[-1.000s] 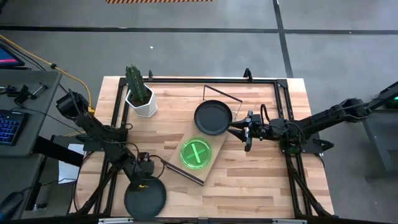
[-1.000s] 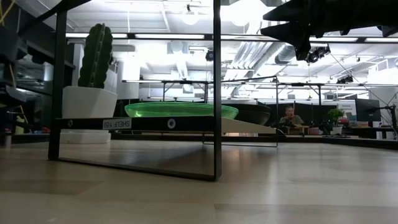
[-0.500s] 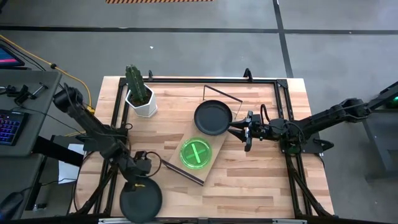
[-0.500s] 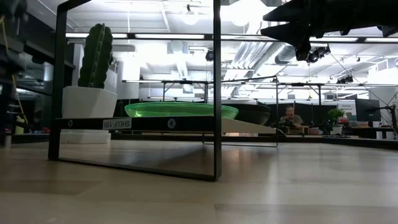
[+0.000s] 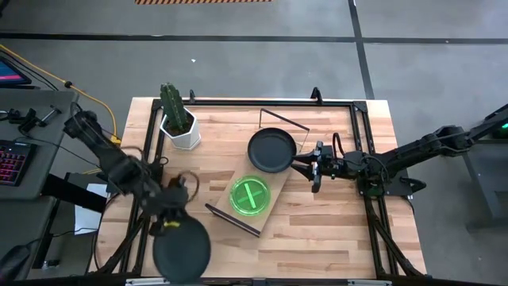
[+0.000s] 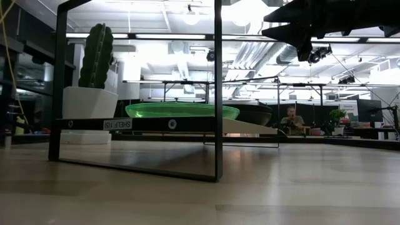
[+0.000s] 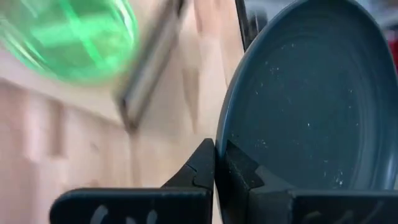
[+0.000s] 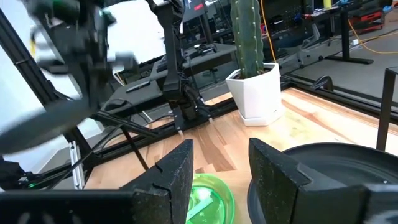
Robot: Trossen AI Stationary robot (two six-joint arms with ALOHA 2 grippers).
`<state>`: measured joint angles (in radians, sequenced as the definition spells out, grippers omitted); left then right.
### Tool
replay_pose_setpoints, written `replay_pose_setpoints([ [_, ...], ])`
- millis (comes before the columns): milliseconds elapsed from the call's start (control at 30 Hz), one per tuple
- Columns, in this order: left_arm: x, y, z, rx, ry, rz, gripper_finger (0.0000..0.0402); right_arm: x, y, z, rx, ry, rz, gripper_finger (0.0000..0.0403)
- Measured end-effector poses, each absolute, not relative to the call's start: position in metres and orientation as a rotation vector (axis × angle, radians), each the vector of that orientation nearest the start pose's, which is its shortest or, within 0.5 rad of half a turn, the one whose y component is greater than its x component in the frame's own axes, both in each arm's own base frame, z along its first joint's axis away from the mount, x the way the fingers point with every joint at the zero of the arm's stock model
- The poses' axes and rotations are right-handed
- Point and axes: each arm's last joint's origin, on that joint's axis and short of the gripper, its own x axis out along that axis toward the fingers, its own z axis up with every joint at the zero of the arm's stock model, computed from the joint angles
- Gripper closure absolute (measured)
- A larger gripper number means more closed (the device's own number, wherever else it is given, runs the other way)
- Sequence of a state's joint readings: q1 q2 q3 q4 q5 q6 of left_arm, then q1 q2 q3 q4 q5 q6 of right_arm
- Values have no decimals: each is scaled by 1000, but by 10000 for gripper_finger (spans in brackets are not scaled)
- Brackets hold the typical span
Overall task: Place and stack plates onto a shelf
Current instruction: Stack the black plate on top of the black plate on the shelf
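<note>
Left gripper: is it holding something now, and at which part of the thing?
The left gripper is shut on the rim of a dark plate, at the plate's edge. The right gripper is open and holds nothing.

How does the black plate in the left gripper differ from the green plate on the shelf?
The black plate is opaque and dark; the green plate is translucent with a cross mark. The black plate is pinched at its rim by the shut left gripper near the table's front edge; the green plate lies free and flat on the shelf. Both are round and shallow, but the green plate is smaller.
</note>
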<state>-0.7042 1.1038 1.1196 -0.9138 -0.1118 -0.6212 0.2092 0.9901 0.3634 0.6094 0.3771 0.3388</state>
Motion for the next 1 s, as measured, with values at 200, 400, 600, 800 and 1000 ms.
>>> replay_pose_setpoints([
  [200,173,-93,397,-95,710,-172,401,201,32,227,334,-12,-169,263],
  [400,189,-46,441,94,489,84,401,201,32,228,331,-17,-168,263],
  [600,224,-3,429,14,530,322,401,201,34,238,268,-110,-142,263],
  [800,279,35,388,-74,674,488,401,199,41,243,214,-143,-102,263],
  [1000,330,72,338,-128,783,484,401,197,45,244,196,-150,-80,263],
])
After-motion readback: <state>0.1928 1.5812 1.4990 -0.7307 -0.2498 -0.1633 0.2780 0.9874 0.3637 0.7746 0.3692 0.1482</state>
